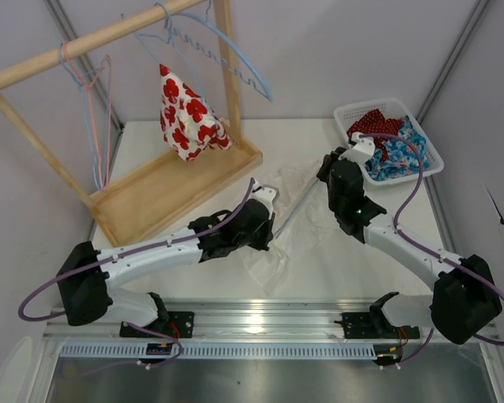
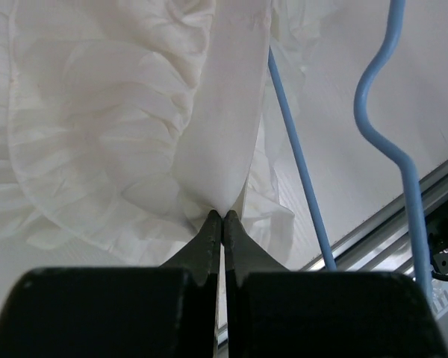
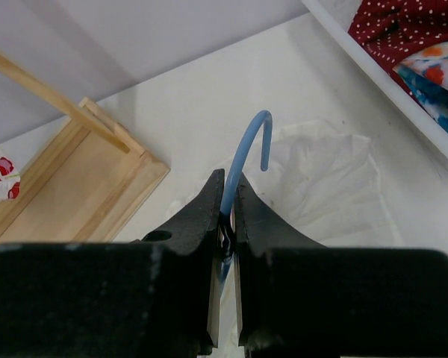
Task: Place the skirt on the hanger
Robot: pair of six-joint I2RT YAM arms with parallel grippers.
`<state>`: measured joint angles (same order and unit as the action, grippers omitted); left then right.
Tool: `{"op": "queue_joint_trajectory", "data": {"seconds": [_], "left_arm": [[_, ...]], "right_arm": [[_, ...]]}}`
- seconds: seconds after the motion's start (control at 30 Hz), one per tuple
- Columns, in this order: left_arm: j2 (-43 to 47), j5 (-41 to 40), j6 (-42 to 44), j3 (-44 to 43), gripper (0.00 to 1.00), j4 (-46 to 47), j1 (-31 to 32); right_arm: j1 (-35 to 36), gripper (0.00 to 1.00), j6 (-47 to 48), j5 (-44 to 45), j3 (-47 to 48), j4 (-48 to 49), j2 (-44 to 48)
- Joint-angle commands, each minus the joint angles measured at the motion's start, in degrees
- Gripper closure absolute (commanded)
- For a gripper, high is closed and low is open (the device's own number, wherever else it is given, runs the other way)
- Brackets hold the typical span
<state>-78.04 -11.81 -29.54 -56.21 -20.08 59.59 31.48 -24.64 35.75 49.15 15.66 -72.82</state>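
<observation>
wooden rack (image 1: pixel 176 180): and there it stands on the table's (image 1: pixel 336 281) far left corner, with a flat tray base, upright posts and one round bar across the top.
flowered garment (image 1: pixel 185 117): white with red blooms, hanging under the bar and reaching down to the tray's right end.
left spare hangers (image 1: pixel 95 143): thin pink and blue wire, hooked at the bar's left end.
right spare hangers (image 1: pixel 235 59): pale blue, up at the bar's right end.
white basket (image 1: pixel 346 110): far right corner, slotted walls, full of cloth.
red dotted cloth (image 1: pixel 374 124): far side of the basket.
blue patterned cloth (image 1: pixel 403 155): just beside it, nearer side.
metal rail (image 1: pixel 269 317): runs along the near edge.
</observation>
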Motion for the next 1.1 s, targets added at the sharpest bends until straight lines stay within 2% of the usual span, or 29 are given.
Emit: {"op": "queue_joint_trajectory", "data": {"seconds": [0.0,0.13,0.27,0.43,0.57,0.77,0.83,1.0,1.07], "left_arm": [[4.65,1.18,0.10,0.22,1.00,-2.86,-0.44],[7.63,3.02,-0.34,-0.22,1.00,-4.88,-1.41],[9.84,5.92,0.18,-0.66,1.00,-4.88,-1.41],[10.19,9.78,-0.25,-1.45,1.00,-5.15,-1.41],[12.38,9.88,0.45,-2.94,1.00,-7.25,-1.50],[17.04,11.37,1.68,-6.28,1.00,-10.86,-2.64],[17.48,11.37,2.03,-7.95,1.00,-12.78,-2.99],[17.92,14.53,2.38,-9.97,1.00,-14.46,-3.17],[17.75,14.54,2.47,-10.33,1.00,-14.99,-3.17]], "right_arm": [[1.03,1.00,3.63,7.14,2.89,8.07,-0.57],[1.21,1.00,5.13,8.81,2.10,9.21,-0.84],[1.39,1.00,2.24,11.79,1.92,10.88,-1.36],[2.52,1.00,2.40,16.79,5.96,15.26,-5.92],[6.03,1.00,13.10,21.20,6.75,25.19,-10.32],[8.41,1.00,15.24,22.26,7.19,29.33,-14.19],[10.17,1.00,18.65,22.26,7.19,32.66,-14.89],[14.91,1.00,35.69,25.94,8.85,50.38,-21.47],[16.76,1.00,41.94,26.22,10.17,53.67,-23.59]]}}
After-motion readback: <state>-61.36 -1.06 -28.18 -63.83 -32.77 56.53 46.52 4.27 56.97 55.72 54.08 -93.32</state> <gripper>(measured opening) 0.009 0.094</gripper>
